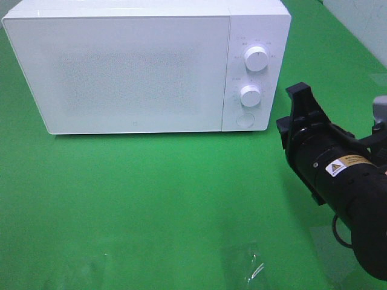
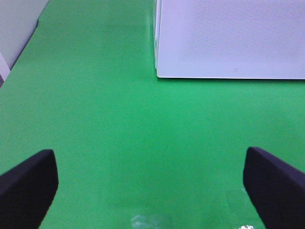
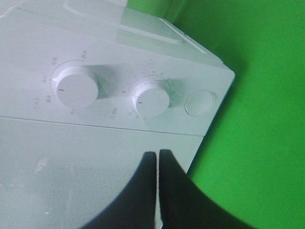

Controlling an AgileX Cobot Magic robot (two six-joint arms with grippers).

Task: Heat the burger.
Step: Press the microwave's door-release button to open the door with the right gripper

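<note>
White microwave (image 1: pixel 133 66), door shut, green tabletop (image 1: pixel 151 205), black right arm (image 1: pixel 344 181) beside it

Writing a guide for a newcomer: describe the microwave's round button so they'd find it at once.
Start at the white microwave on the green table and look down the right end of its front. The upper knob and lower knob stack there, and the button lies below both. Unlike them it is flush, with no pointer mark.
</note>
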